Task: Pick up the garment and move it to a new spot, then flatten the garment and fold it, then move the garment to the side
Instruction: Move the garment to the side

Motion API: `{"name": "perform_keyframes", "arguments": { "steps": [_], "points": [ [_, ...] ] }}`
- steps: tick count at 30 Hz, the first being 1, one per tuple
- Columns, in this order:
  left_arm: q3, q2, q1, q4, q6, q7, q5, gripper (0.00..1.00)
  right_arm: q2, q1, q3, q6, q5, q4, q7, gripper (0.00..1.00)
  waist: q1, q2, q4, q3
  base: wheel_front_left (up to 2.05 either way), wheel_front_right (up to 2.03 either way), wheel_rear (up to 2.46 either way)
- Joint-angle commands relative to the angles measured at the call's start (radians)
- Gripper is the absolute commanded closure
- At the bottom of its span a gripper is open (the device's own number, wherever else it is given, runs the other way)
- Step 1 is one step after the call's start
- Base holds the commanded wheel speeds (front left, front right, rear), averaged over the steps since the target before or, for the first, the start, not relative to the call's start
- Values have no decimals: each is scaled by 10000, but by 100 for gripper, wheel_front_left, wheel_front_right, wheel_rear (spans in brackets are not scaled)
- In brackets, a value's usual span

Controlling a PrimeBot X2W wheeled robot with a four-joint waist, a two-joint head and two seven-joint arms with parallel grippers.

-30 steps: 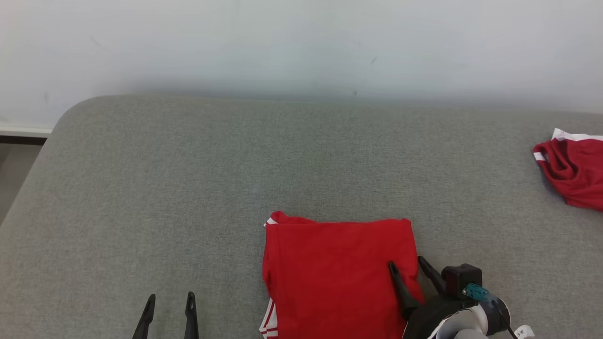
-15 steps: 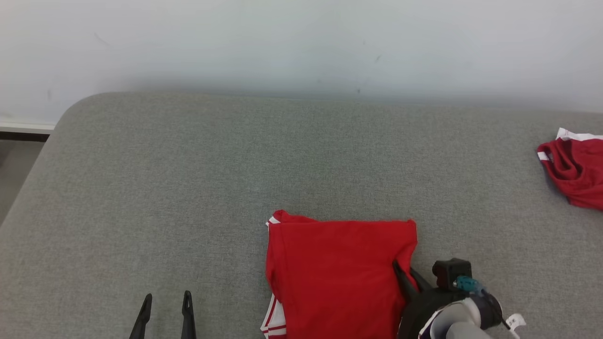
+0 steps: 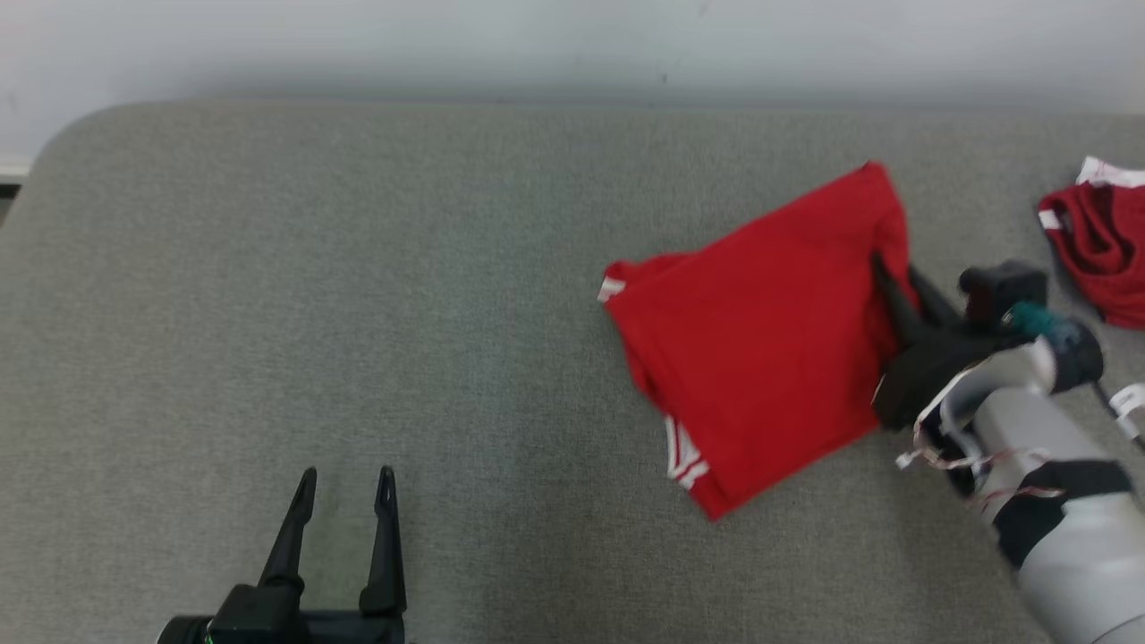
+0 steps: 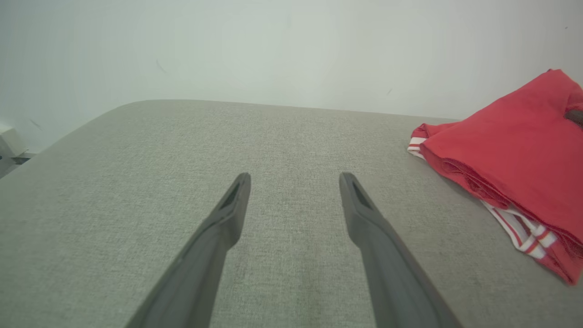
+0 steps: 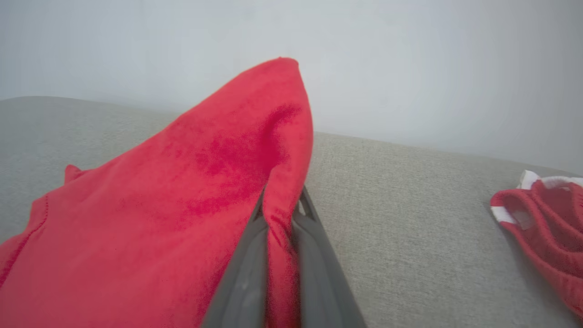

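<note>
Across the grey padded surface [image 3: 358,268] below a pale wall, the folded red garment [image 3: 760,340] lies right of centre, its right edge pinched in our right gripper [image 3: 893,271]. Our left gripper [image 3: 347,483] hangs spread at lower left. We should drag low and slowly so the folds hold, stopping short of the other red garment [image 3: 1096,250] at the right edge
</note>
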Motion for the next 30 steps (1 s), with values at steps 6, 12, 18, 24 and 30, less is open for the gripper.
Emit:
{"name": "perform_keyframes", "arguments": {
  "steps": [6, 12, 18, 24, 30],
  "points": [
    [-400, -9, -844, -537, -98, -27, 181, 0, -1350, -1317, 429, -33, 184, -101, 21, 100, -1, -1, -544, 1624, 0, 0, 0],
    [-636, -3, -1350, -1083, -242, -27, 476, 0, -2474, -2252, 752, -33, 323, -235, 70, 100, -1, -1, -980, 2254, 0, 0, 0],
    [-595, 0, -1647, -1733, -379, -25, 836, 0, -3427, -3221, 1020, -33, 584, -352, 478, 100, -1, -1, -1441, 2800, 0, 0, 0],
    [-546, 3, -1855, -2393, -420, -27, 1123, 0, -4451, -4011, 1519, -33, 406, -615, 781, 100, -1, -1, -1777, 3344, 0, 0, 0],
    [-426, 6, -1949, -2766, -482, -25, 1285, 0, -5256, -4449, 1827, -33, 564, -656, 1308, 100, -1, -1, -1951, 3600, 0, 0, 0]
  ]
}}
